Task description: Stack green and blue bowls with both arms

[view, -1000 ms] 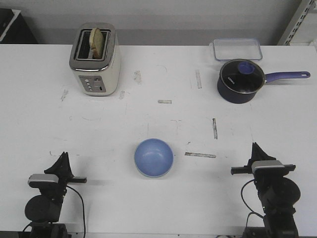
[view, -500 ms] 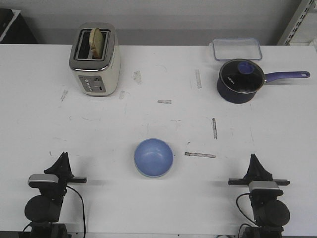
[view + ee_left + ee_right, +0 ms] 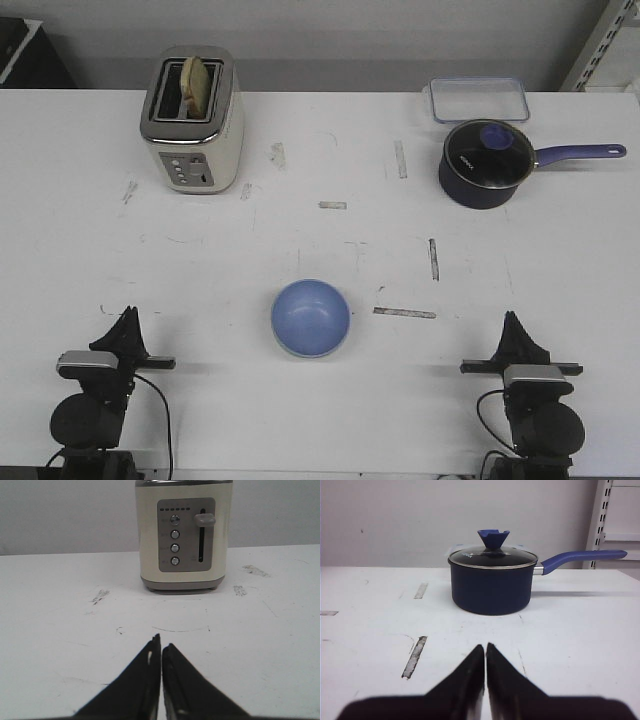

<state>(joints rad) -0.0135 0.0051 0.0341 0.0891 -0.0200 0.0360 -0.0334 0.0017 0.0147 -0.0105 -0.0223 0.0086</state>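
Table: white top (image 3: 300, 240), scuffed, with grey tape marks, fills the scene.
Wall: plain grey (image 3: 330, 30) along the far edge.
Shelving: white metal upright (image 3: 600, 45) at far right.
Light: even, soft shadows.

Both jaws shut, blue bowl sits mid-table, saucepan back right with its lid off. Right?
Not quite: the saucepan has its lid on, clear in the right wrist view. The rest holds: the blue bowl sits mid-table, and left gripper and right gripper have shut jaws.
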